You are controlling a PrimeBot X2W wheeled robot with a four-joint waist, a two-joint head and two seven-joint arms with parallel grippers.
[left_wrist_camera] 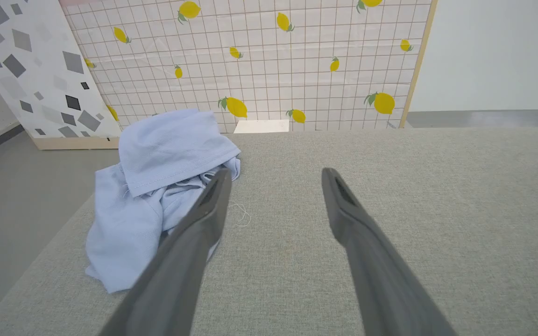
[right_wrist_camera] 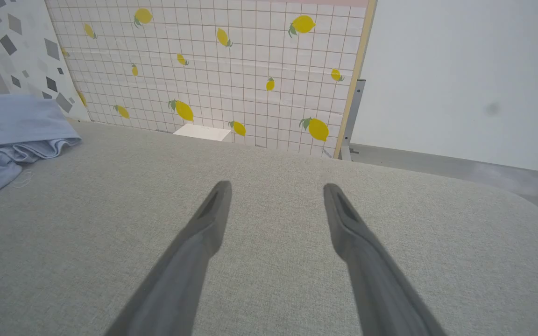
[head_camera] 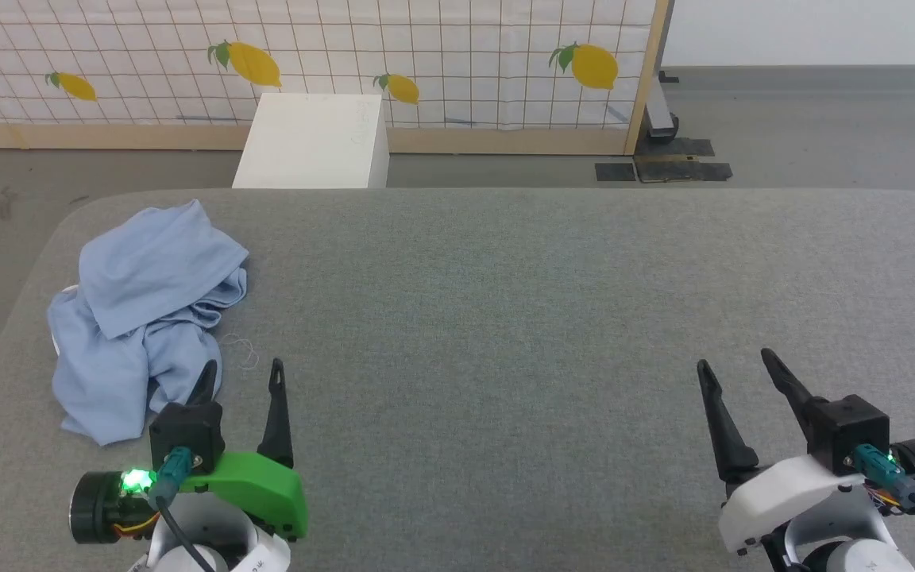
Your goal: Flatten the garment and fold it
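The shirt lies bunched at ten o'clock on the table, close to its left edge. The left gripper at seven o'clock and the right gripper at five both stand wide, holding nothing. A pinch into the heap could catch several layers, and a pull toward nine o'clock could drag it off the edge. There are one shirt, two grippers and one loose thread.

The left gripper has a green shell, the right gripper a white one; both carry dark fingers and teal plugs.
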